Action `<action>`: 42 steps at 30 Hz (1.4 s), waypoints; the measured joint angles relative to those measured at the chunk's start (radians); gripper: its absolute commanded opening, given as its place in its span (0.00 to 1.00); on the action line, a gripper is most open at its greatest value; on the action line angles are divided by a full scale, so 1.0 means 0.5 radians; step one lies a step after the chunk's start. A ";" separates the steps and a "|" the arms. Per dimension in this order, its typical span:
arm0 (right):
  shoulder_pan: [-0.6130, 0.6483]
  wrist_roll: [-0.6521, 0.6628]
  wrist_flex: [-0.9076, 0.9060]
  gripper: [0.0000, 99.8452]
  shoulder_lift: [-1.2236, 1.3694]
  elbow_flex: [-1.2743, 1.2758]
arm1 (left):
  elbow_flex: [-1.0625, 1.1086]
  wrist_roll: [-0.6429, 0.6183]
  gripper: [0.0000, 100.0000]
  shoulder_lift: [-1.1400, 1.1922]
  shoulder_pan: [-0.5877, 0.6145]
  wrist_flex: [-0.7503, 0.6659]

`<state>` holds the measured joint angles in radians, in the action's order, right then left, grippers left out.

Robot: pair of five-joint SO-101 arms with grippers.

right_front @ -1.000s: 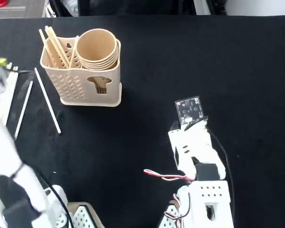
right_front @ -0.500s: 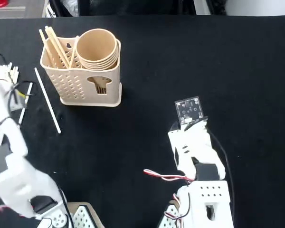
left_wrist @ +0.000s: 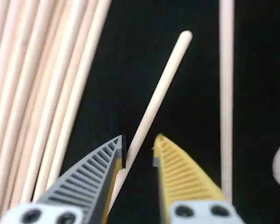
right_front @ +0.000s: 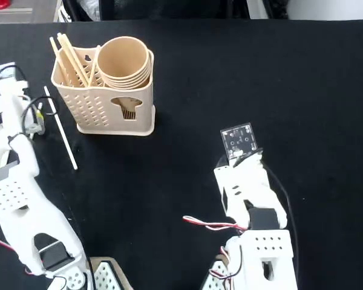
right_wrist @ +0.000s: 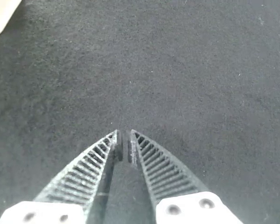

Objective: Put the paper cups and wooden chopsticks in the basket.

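Left tool (left_wrist: 139,142) narrowly spread astride one chopstick (left_wrist: 163,79); right tool (right_wrist: 124,135) pressed together over table (right_wrist: 186,65).

Black cloth table surface (right_front: 242,66): plain matt black from edge to edge.
Cream rectangular plastic basket (right_front: 103,112): cream-beige; walls patterned with rows of short slots; one dark striped cut-out.
Stack of round paper cups (right_front: 124,60): plain tan, unpatterned.
Thin round wooden chopsticks (right_front: 69,57): pale natural wood, no pattern; the loose chopstick (right_front: 60,128) looks near white against the black.
Left gripper (left_wrist: 139,140): one grey finger (left_wrist: 91,175) and one yellow finger (left_wrist: 179,172), both with diagonal ribbing.
Right gripper (right_wrist: 124,134): dark grey, same ribbed lattice.
Left arm (right_front: 15,181), right arm (right_front: 254,199): white shells with black sections.
Thin wires (right_front: 209,223): red and white.
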<state>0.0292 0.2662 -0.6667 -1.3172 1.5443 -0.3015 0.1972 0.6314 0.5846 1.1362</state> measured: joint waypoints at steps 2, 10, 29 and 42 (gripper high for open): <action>0.000 0.000 0.000 0.04 0.000 0.000 | -0.049 -0.006 0.04 0.003 -0.003 0.074; 0.000 0.000 0.000 0.04 0.000 0.000 | -0.377 -0.224 0.03 0.028 -0.021 0.387; 0.000 0.000 0.000 0.04 0.000 0.000 | -0.577 -0.635 0.06 0.178 -0.264 -0.021; 0.000 0.000 0.006 0.04 0.000 0.000 | -0.605 -0.703 0.18 0.316 -0.267 -0.037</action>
<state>0.0292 0.2662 -0.6636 -1.3172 1.5443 -0.6038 -0.1542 0.7894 0.4511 1.1178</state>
